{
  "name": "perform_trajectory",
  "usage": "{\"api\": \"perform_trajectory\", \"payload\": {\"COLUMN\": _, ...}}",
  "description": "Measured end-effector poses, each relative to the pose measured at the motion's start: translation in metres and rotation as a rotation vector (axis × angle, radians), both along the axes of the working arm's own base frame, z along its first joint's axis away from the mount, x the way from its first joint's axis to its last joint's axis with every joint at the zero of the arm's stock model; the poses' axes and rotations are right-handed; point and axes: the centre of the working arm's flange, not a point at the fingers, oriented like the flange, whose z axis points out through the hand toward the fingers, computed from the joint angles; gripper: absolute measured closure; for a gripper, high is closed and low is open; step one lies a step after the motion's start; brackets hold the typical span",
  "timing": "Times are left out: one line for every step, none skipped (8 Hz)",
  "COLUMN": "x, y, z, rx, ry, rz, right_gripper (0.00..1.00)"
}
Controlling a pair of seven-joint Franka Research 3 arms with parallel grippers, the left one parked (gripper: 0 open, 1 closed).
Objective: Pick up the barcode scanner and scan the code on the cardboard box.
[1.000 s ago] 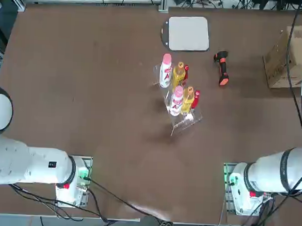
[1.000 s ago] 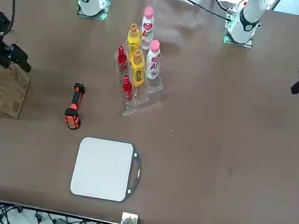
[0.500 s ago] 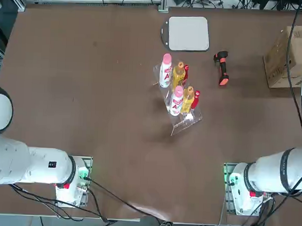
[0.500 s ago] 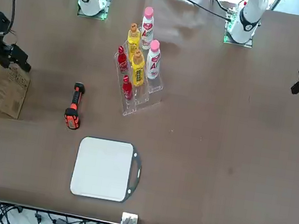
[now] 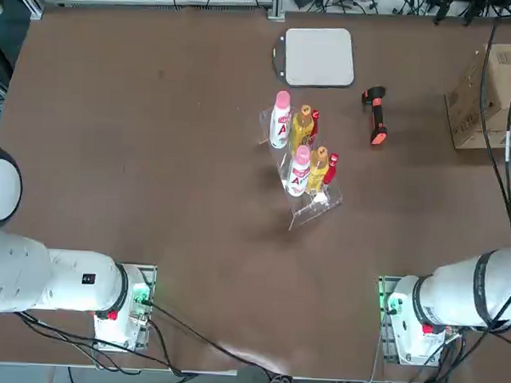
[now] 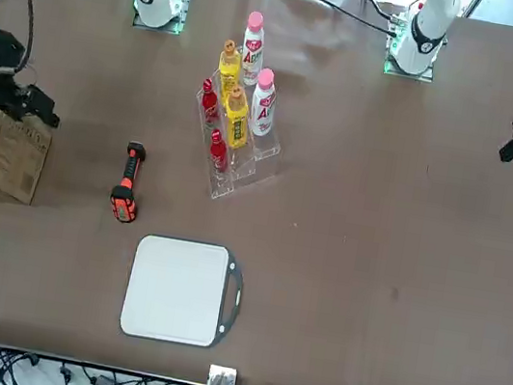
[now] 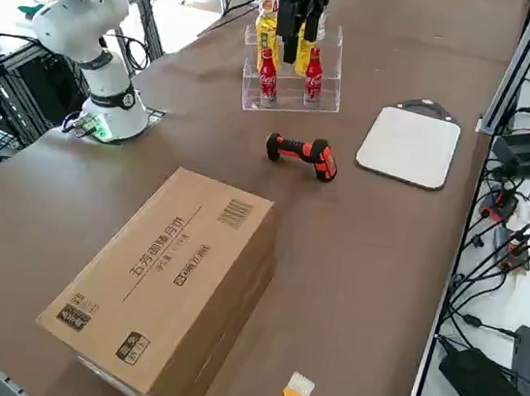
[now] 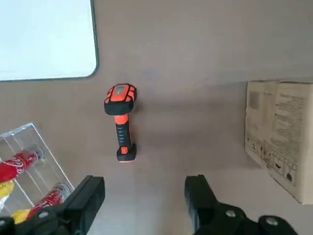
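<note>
**Scanner untouched — approach risk**

The right gripper (image 8: 142,196) is hovering wide open and empty. The barcode scanner (image 8: 120,120) is lying at frame centre, the cardboard box (image 8: 281,132) at right. A skewed descent risks nudging the scanner — toward the bottle rack (image 8: 29,166).

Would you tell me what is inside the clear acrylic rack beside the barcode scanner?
The clear rack holds bottles in stepped rows: two white with pink caps, two yellow, two small red cola ones. Its floor beneath them is bare. The right gripper is open above the table.
</note>
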Motion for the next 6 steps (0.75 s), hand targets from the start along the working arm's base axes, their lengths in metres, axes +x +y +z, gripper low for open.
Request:
{"api": "perform_trajectory", "payload": {"x": 0.002, "y": 0.001, "z": -0.013, "rx": 0.000, "ry": 0.007, "rz": 0.001, "right_gripper": 0.00}}
{"api": "perform_trajectory", "payload": {"x": 0.004, "y": 0.003, "z": -0.030, "rx": 0.000, "ry": -0.014, "rz": 0.004, "right_gripper": 0.00}}
{"api": "perform_trajectory", "payload": {"x": 0.005, "y": 0.006, "z": -0.057, "rx": 0.000, "ry": -0.050, "rz": 0.007, "right_gripper": 0.00}}
{"api": "perform_trajectory", "payload": {"x": 0.002, "y": 0.008, "z": -0.095, "rx": 0.001, "ry": -0.083, "rz": 0.009, "right_gripper": 0.00}}
{"api": "perform_trajectory", "payload": {"x": -0.006, "y": 0.010, "z": -0.139, "rx": 0.001, "ry": -0.105, "rz": 0.011, "right_gripper": 0.00}}
{"api": "perform_trajectory", "payload": {"x": -0.020, "y": 0.014, "z": -0.183, "rx": 0.001, "ry": -0.124, "rz": 0.017, "right_gripper": 0.00}}
